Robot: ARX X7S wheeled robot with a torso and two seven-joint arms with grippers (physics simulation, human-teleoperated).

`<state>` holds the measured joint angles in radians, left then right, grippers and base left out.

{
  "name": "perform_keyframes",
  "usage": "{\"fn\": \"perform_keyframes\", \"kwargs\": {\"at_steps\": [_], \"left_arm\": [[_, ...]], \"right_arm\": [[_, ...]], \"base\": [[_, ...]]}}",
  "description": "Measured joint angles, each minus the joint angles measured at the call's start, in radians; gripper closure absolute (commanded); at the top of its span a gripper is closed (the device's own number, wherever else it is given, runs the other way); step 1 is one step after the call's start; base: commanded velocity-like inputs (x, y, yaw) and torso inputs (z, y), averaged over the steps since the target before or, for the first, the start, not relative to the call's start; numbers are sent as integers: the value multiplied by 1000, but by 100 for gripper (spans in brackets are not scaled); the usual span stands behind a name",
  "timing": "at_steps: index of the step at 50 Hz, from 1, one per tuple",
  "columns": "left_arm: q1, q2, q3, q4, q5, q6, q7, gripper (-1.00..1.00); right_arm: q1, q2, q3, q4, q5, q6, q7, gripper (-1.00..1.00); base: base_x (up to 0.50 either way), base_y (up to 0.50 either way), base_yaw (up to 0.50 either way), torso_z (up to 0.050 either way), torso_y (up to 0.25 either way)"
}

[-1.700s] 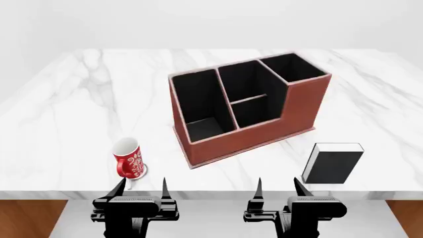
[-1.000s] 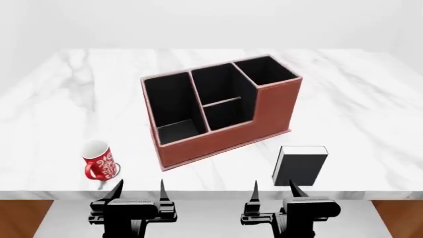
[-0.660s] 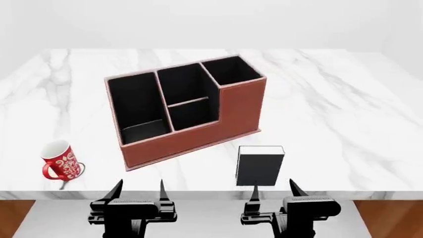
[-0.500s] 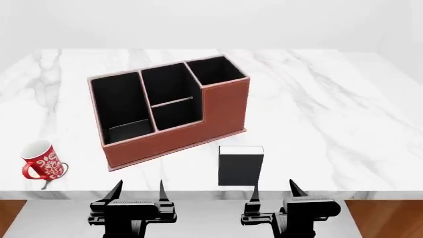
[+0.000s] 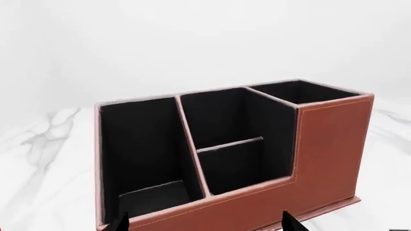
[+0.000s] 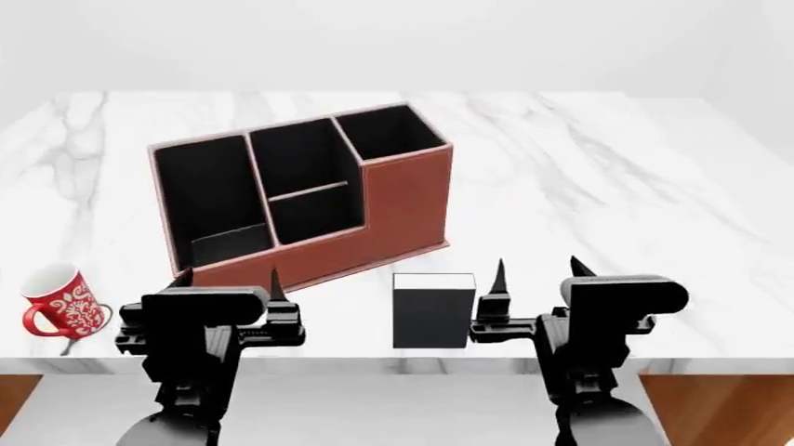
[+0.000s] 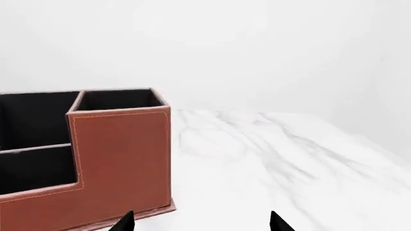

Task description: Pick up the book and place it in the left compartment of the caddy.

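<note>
Book [image 6: 434, 311] stands near caddy [image 6: 403, 209]; left hand [image 6: 227, 279] and right hand [image 6: 537, 271] both spread apart.

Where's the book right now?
In the head view the book stands on the marble table near its front edge, just in front of the caddy, between the two grippers and nearer the right gripper.

I see a white marble table [image 6: 596, 177] with grey veining carrying three things. The reddish-brown caddy [image 6: 410, 209] sits on it at a slight angle, its black-lined compartments open upward. The book [image 6: 433, 311] stands upright just off the caddy's near right corner, close to the table's front edge. The red patterned mug [image 6: 59, 302] rests well left of the caddy, also near that edge.
</note>
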<state>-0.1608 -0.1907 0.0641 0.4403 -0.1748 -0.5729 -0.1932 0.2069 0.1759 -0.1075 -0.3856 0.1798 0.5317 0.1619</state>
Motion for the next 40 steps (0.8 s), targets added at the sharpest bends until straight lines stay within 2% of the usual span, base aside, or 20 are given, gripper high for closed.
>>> {"fn": "perform_keyframes", "kwargs": {"at_steps": [10, 21, 40], "left_arm": [[-30, -22, -9, 69, -16, -94, -11, -100], [-41, -35, -4, 91, -21, -129, -18, -100], [-38, -49, -9, 100, -27, -129, -28, -100]], "right_arm": [[40, 13, 9, -65, 9, 73, 24, -100], [129, 19, 70, 20, -37, 48, 113, -100], [175, 37, 114, 81, -17, 28, 120, -100]], "base": [[0, 0, 0, 0, 0], [0, 0, 0, 0, 0], [494, 0, 0, 0, 0]]}}
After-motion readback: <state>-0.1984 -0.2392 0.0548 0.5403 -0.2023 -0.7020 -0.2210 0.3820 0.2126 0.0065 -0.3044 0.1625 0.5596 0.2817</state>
